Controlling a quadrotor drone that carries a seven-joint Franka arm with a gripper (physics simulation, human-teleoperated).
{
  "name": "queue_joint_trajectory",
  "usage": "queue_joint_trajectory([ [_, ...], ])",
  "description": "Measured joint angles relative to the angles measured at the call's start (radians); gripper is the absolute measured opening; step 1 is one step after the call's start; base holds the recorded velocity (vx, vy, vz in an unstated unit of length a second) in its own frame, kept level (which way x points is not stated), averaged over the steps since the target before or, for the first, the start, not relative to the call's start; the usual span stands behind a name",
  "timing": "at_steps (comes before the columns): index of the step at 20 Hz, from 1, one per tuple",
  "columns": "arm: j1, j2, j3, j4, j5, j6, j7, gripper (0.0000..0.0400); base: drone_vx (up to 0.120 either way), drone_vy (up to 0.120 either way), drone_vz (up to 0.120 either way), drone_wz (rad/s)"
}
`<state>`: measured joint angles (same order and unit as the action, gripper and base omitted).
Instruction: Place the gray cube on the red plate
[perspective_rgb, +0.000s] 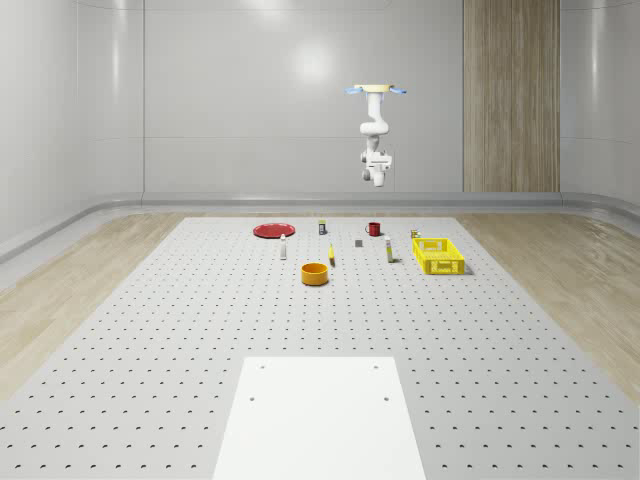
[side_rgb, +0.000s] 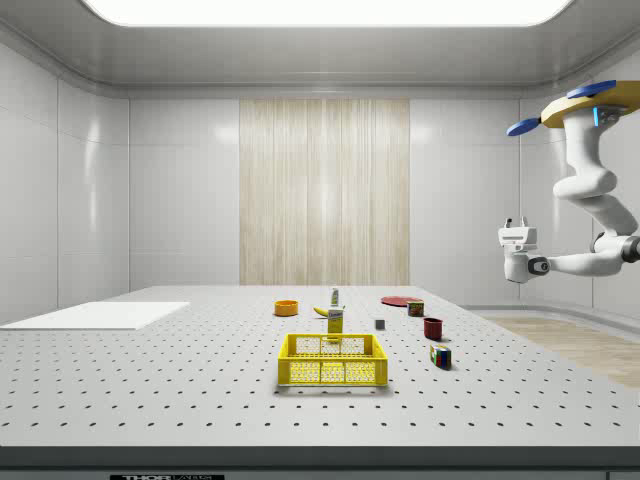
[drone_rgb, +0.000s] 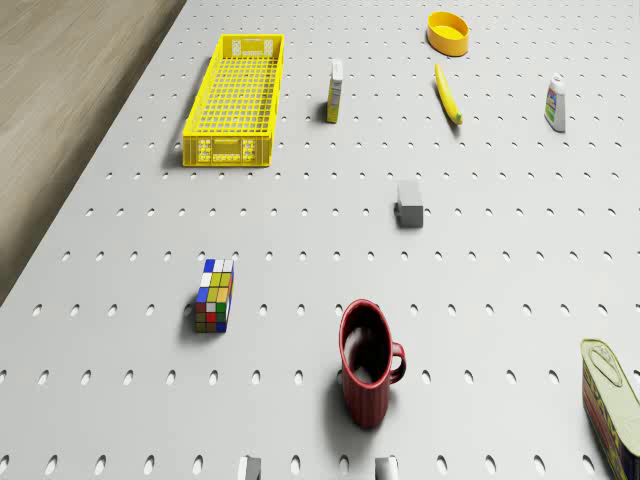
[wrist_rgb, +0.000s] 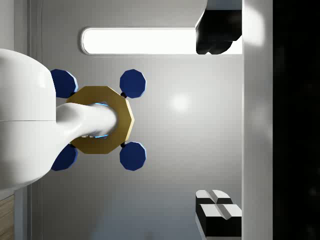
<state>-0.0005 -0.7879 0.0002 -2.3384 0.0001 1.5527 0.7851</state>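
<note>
— High over the far edge of the perforated gray tabletop (perspective_rgb: 150, 330), as the whole-scene view has it, a quadrotor drone (perspective_rgb: 376, 90) hovers with its white arm (side_rgb: 590, 190) folded beneath it. Where is the gripper?

— Well up in the air, nowhere near the table. The gripper (side_rgb: 517, 228) points upward toward the drone's own body, and its fingers (wrist_rgb: 217, 215) stand wide apart with nothing between them.

— And the task's thing?

— A small gray cube (drone_rgb: 408, 203) sits flat on the tabletop, not far from that far edge, just beside a dark red mug (drone_rgb: 368, 372) and between a flat red plate (perspective_rgb: 273, 230) and a yellow mesh basket (perspective_rgb: 438, 256). Cube and plate are well apart, so nothing of the job looks done yet.

— How should it handle?

— By its looks it is a light, rigid block with plain, smooth faces. I would judge it sturdy but possibly slippery. The sound grip is from above, on two opposite side faces, squarely centred so it does not twist out.

— Any writing?

— A printed tin can (drone_rgb: 612, 400) carries a coloured label, but its lettering cannot be read. Small print on the table's near edge in the side view is also too fine to make out.
</note>
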Motion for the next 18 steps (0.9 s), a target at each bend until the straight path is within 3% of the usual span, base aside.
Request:
queue_joint_trajectory([
  [9,-0.004,0.047,0.002,0.189,0.001,-0.135,-0.002,0.0400,0.000,0.000,0.000,0.000],
  [18,-0.006,0.082,0.003,0.283,0.002,-0.187,-0.003,0.0400,0.000,0.000,0.000,0.000],
])
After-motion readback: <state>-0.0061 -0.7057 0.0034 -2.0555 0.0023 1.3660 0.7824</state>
